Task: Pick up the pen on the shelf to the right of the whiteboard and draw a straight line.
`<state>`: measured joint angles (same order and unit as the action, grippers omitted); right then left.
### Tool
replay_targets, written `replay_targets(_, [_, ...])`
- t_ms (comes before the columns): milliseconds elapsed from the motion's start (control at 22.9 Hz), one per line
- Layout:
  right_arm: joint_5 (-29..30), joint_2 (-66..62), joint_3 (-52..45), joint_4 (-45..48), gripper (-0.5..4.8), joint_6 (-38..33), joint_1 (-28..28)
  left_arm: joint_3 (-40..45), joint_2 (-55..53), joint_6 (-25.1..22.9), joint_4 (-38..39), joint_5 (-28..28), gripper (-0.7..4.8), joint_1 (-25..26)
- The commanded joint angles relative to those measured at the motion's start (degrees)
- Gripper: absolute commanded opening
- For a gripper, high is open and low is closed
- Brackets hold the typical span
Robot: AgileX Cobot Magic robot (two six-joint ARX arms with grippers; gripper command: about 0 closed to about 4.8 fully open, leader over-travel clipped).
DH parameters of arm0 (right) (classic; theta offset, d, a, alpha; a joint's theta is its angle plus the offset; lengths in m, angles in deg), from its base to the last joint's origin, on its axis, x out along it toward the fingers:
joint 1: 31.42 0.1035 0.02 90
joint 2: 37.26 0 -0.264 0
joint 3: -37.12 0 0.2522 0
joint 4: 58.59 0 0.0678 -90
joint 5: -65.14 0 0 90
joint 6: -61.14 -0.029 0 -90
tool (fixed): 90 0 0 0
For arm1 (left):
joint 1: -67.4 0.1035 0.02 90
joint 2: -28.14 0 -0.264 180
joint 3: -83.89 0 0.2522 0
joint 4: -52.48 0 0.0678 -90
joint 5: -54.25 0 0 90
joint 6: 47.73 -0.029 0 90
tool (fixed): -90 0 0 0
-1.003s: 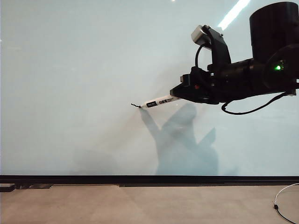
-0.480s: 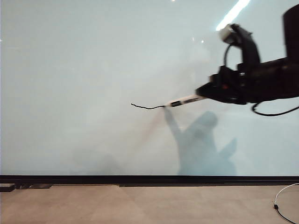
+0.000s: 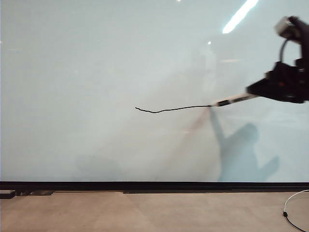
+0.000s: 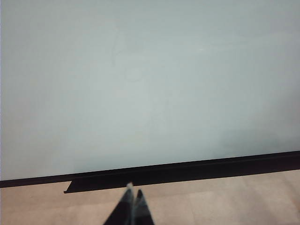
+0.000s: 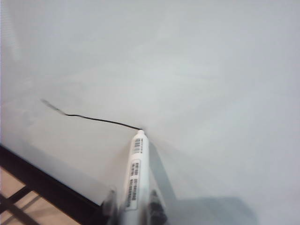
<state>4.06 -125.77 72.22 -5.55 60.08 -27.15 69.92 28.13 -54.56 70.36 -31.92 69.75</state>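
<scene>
R gripper [image 5: 133, 206] clamped on pen [image 5: 133, 176], L gripper [image 4: 132, 199] closed

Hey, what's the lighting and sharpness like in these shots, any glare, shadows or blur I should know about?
Exterior view: a bright ceiling-light streak glares on the whiteboard top right, the right gripper casts a dark shadow below the pen, and the straight line reads sharp. Right wrist view: soft, the line's far end blurs out. Left wrist view: hazy, evenly lit, left gripper blurred at the frame's edge.
</scene>
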Motion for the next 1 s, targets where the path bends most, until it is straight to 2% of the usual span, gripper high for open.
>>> replay_targets(44, [-1.6, 2.4, -1.9, 1.9, -0.06, 0.0, -3.2, -0.2, 0.0, 0.0, -0.3, 0.0, -0.05, 0.0])
replay_targets(262, [1.2, 3.3, -2.8, 2.0, -0.06, 0.0, -6.4, -0.2, 0.0, 0.0, -0.3, 0.0, -0.05, 0.0])
replay_targets(567, [4.7, 3.4, -3.5, 3.2, -0.06, -2.5, -5.7, -0.2, 0.0, 0.0, -0.3, 0.0, -0.05, 0.0])
replay_targets(872, [-3.0, 12.6, -12.3, 4.9, -0.06, -2.6, -4.5, -0.2, 0.0, 0.0, -0.3, 0.0, -0.05, 0.0])
replay_targets(1003, [-5.7, 17.7, -14.3, 0.3, -0.06, -2.2, -4.6, -0.2, 0.0, 0.0, -0.3, 0.0, -0.05, 0.0])
